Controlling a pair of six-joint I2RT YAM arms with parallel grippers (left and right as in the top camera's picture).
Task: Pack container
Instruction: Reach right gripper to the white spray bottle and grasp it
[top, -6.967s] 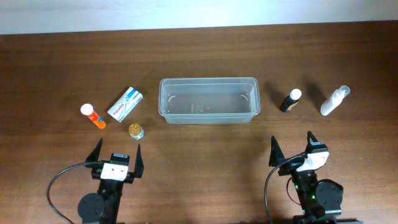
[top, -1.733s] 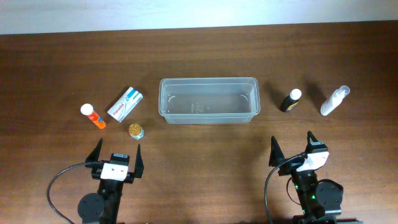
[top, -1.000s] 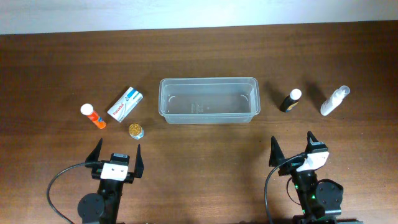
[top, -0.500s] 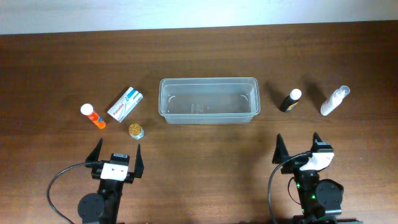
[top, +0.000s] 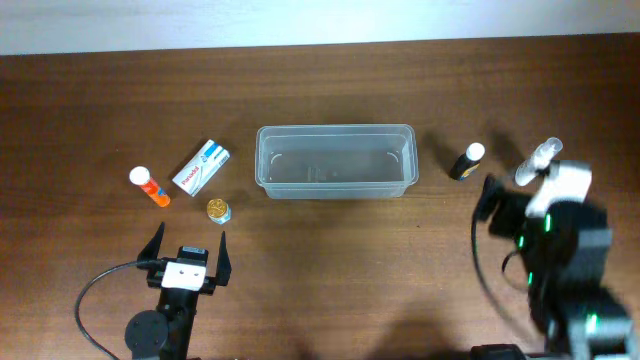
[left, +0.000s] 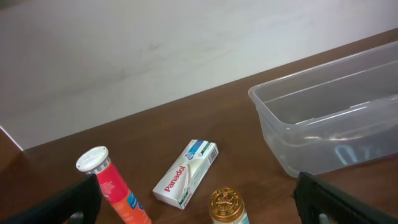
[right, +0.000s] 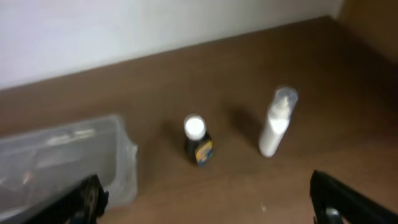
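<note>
The container (top: 335, 129) is a clear plastic tub, empty, at mid table; it also shows in the left wrist view (left: 323, 109) and the right wrist view (right: 68, 149). Left of it lie an orange tube with a white cap (top: 150, 186), a white Panadol box (top: 201, 167) and a small gold-capped jar (top: 218, 210). Right of it stand a dark bottle with a white cap (top: 466, 161) and a white spray bottle (top: 537, 160). My left gripper (top: 186, 245) is open and empty, near the jar (left: 227, 204). My right gripper (top: 515, 200) is open and empty, raised, just short of the two bottles (right: 198, 142) (right: 275, 124).
The table is dark brown wood (top: 330, 260). A pale wall runs along its far edge (top: 320, 20). The left arm's base and cable sit at the front left (top: 150, 325). The right arm's body fills the front right (top: 570, 280).
My right arm has lifted off its rest and moved forward and right, toward the dark bottle and the spray bottle. The left arm and all objects have not moved.
</note>
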